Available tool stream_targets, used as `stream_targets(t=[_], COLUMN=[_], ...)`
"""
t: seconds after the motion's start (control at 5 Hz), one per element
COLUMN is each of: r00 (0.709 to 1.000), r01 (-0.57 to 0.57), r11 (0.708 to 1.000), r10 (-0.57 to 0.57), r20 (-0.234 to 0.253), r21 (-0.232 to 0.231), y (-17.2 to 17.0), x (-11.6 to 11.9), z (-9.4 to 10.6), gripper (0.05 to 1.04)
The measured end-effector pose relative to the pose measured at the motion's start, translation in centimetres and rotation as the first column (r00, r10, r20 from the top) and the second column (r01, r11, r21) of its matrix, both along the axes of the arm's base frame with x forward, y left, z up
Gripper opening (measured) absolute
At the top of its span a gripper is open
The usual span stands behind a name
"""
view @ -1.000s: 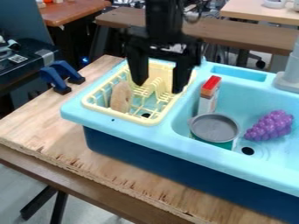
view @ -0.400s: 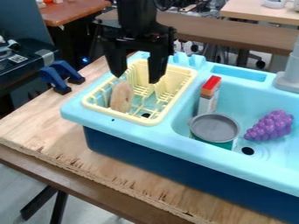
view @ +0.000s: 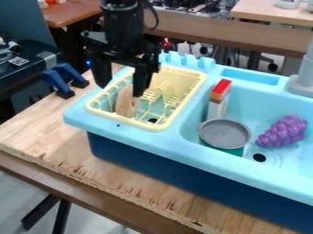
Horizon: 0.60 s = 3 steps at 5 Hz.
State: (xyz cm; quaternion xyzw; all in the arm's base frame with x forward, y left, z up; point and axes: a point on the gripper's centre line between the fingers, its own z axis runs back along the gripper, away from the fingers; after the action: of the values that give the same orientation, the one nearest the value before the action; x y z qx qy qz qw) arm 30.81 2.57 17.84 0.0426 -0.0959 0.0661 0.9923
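My black gripper (view: 121,91) hangs over the left part of the pale yellow dish rack (view: 160,126), its two fingers spread apart. A tan, oval object (view: 125,104) stands on edge in the rack, just below and between the fingertips. The right fingertip partly overlaps its upper right edge in the view; whether they touch, I cannot tell. Nothing is visibly held.
In the light blue sink (view: 293,168) to the right are a grey-topped can or pot (view: 224,133), a white box with a red top (view: 218,99) and purple grapes (view: 282,131). A grey faucet base (view: 300,85) stands at right. Blue clamps (view: 62,80) grip the table's left edge.
The gripper has moved left across the rack, from its right part to above the tan object, and has turned a little. The objects have stayed where they were.
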Motion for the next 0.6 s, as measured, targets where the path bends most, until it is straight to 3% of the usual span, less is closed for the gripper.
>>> stream_targets(t=[0.2,0.4,0.6], r00=[0.999,0.994,0.992], r01=[-0.032,-0.044,-0.038], r11=[0.999,0.999,0.999], r10=[0.032,0.047,0.042], r20=[0.040,0.103,0.116], r21=[-0.015,-0.032,-0.033], y=[1.3,1.6,1.4], x=[0.1,1.0,1.6], z=[-1.2,-1.0,-0.9], gripper=[1.002,1.002,1.002])
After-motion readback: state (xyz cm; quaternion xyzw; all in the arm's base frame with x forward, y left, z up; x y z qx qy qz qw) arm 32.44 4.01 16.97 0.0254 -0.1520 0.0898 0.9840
